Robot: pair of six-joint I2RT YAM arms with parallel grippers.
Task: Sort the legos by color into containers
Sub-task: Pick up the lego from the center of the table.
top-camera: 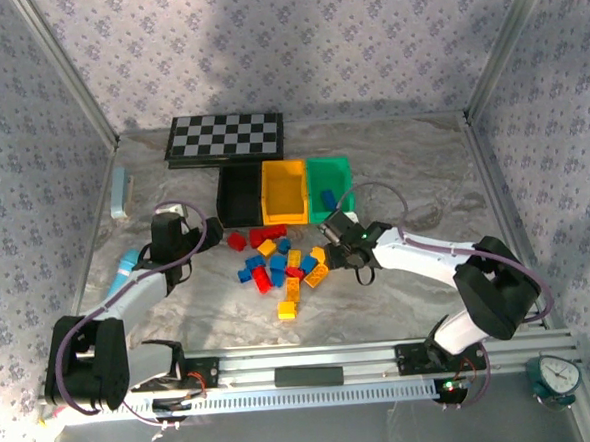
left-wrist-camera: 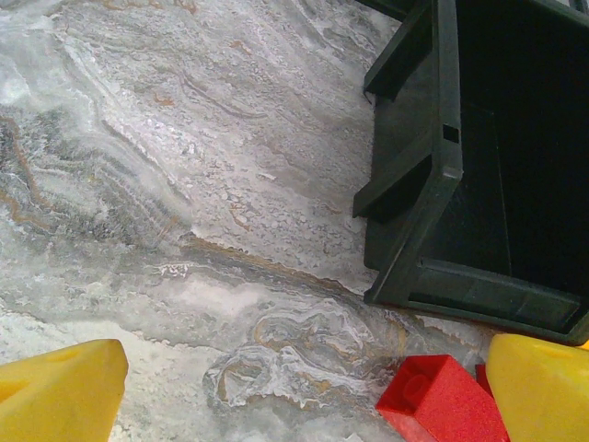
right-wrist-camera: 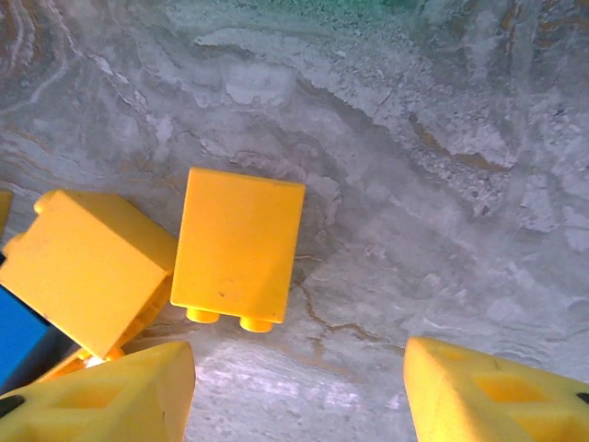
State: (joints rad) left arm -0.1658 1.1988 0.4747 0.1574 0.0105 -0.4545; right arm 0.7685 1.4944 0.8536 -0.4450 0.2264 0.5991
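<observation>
From above, the legos (top-camera: 278,265) lie in a loose heap of red, blue and yellow on the table (top-camera: 422,173). Just behind the heap stand three bins in a row: the black bin (top-camera: 222,197), the yellow bin (top-camera: 282,166) and the green bin (top-camera: 346,183). One blue brick (top-camera: 328,197) sits inside the green bin. The left claw (top-camera: 189,234) hangs at the left edge of the heap, near the black bin. The right claw (top-camera: 333,244) hangs at the right edge, close to the green bin.

From the left wrist, the left claw (left-wrist-camera: 308,368) is spread wide with nothing in it. A red brick (left-wrist-camera: 442,396) lies just beside its right finger, and the black bin (left-wrist-camera: 433,184) stands behind it.

From the right wrist, the right claw (right-wrist-camera: 299,368) has its fingers apart and holds nothing. A yellow brick (right-wrist-camera: 239,249) lies on its side just ahead of the gap, with its bumps pointing back at the claw. A second yellow brick (right-wrist-camera: 87,267) lies right beside it.

The bricks look light, hard and smooth. They should not squash, but one could slip out or skid away. The best place to pinch looks like the two flat sides, in the middle and away from the bumps. The neighbour is so close that a finger could knock it.
</observation>
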